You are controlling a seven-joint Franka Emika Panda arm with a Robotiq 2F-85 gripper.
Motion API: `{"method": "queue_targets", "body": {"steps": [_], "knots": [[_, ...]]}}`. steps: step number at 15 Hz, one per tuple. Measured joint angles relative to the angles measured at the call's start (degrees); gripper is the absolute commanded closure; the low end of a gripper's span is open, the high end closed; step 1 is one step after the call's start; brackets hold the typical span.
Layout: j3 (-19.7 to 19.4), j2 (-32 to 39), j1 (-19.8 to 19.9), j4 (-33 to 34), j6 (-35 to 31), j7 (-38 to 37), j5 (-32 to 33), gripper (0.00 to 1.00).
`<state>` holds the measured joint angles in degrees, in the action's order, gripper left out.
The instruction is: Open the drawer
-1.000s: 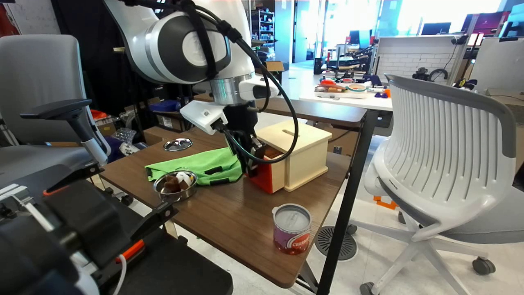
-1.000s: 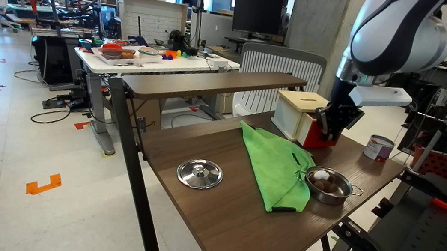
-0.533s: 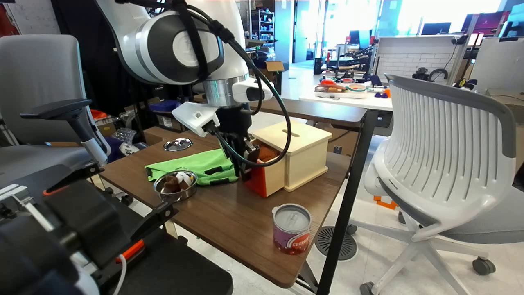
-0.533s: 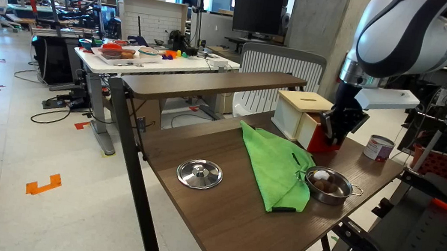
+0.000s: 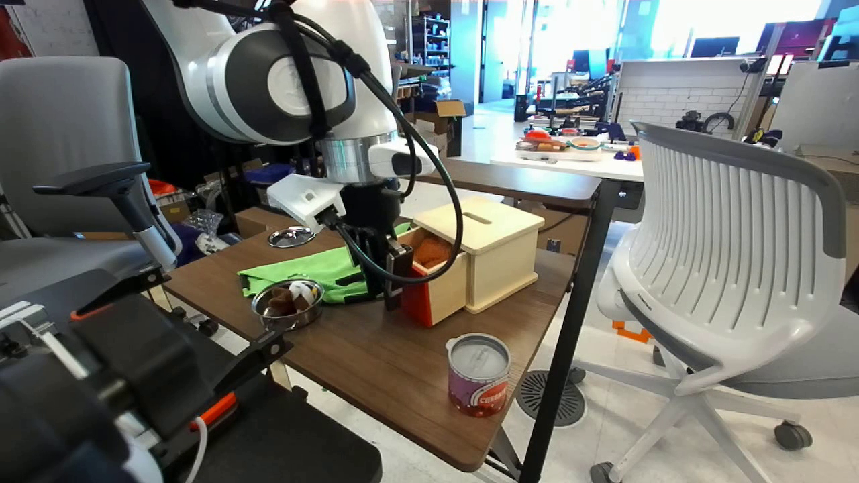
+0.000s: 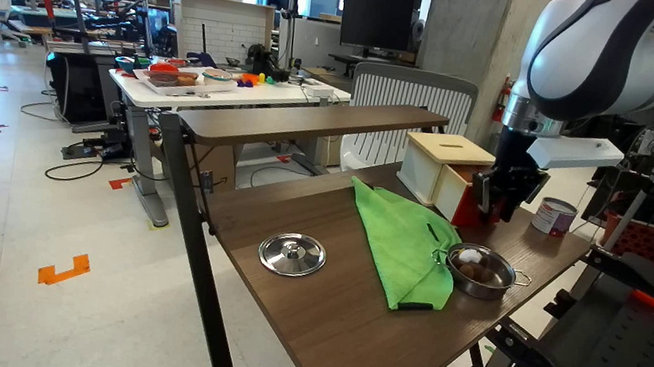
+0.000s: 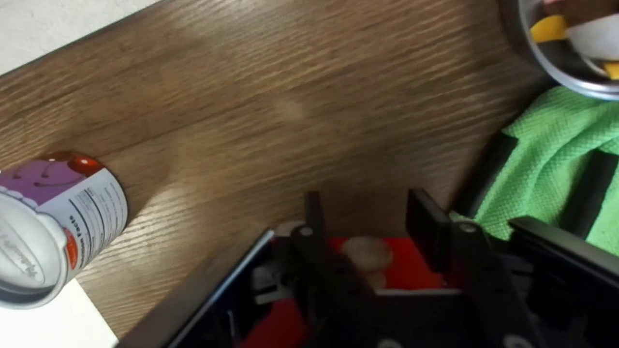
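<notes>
The drawer shows its red front (image 5: 417, 305) in an exterior view, pulled well out of the tan wooden box (image 5: 507, 265). Reddish-brown stuff lies inside it. In an exterior view the drawer front (image 6: 468, 207) is partly hidden behind the gripper (image 6: 496, 214). In the wrist view the red front (image 7: 411, 266) carries a pale round knob (image 7: 367, 253). My gripper (image 7: 365, 205) is open, its two black fingers on either side of the knob, with a clear gap on the right finger's side. Whether the left finger touches the knob cannot be told.
A cherry can (image 5: 478, 376) stands near the table's front corner. A green cloth (image 6: 401, 244), a steel pot (image 6: 482, 273) with things in it and a steel lid (image 6: 292, 255) lie on the brown table (image 6: 309, 320). The cloth is close beside the gripper.
The drawer has slid farther out of the box, and my gripper has moved away from the box with it. The fingers look wider apart now. The box has stayed put.
</notes>
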<state>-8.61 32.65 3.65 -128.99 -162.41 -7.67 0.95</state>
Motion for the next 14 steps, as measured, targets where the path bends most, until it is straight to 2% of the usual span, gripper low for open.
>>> {"method": "queue_targets", "body": {"steps": [2,3,7,12,14], "knots": [[0.0,0.0,-0.2,-0.4,1.0,0.0,0.0,0.04],[-0.1,0.0,-0.2,-0.4,1.5,0.0,0.0,0.01],[-0.7,-1.5,-0.4,-0.4,4.5,-0.1,0.0,0.0],[-0.9,-10.5,0.5,-3.2,10.4,2.7,0.0,0.0],[-0.9,-12.1,0.7,-3.8,10.7,2.9,0.0,0.0]]}}
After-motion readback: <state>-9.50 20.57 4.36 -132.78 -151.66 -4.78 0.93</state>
